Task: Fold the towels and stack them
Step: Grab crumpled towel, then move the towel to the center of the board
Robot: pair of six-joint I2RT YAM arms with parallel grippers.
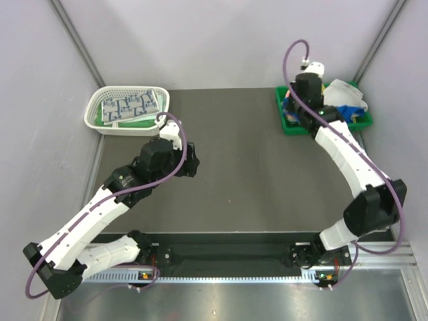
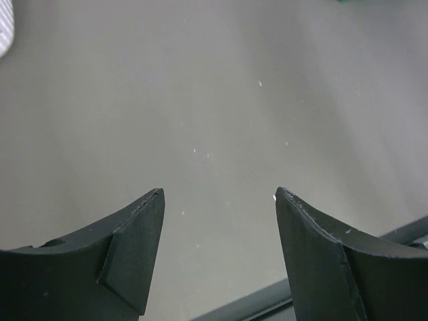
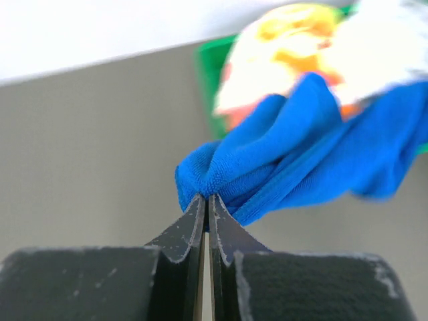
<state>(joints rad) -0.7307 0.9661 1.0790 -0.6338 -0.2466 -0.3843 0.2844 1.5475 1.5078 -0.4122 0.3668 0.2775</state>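
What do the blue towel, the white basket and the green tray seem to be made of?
The blue towel looks like soft cloth, probably microfibre or terry: a fine matte pile shows where it bunches. The white basket is likely plastic: stiff mesh walls with regular holes. The green tray is likely hard plastic: even bright colour, straight raised rim.

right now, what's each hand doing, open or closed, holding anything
left hand: open, holding nothing
right hand: closed, pinching a fold of the blue towel
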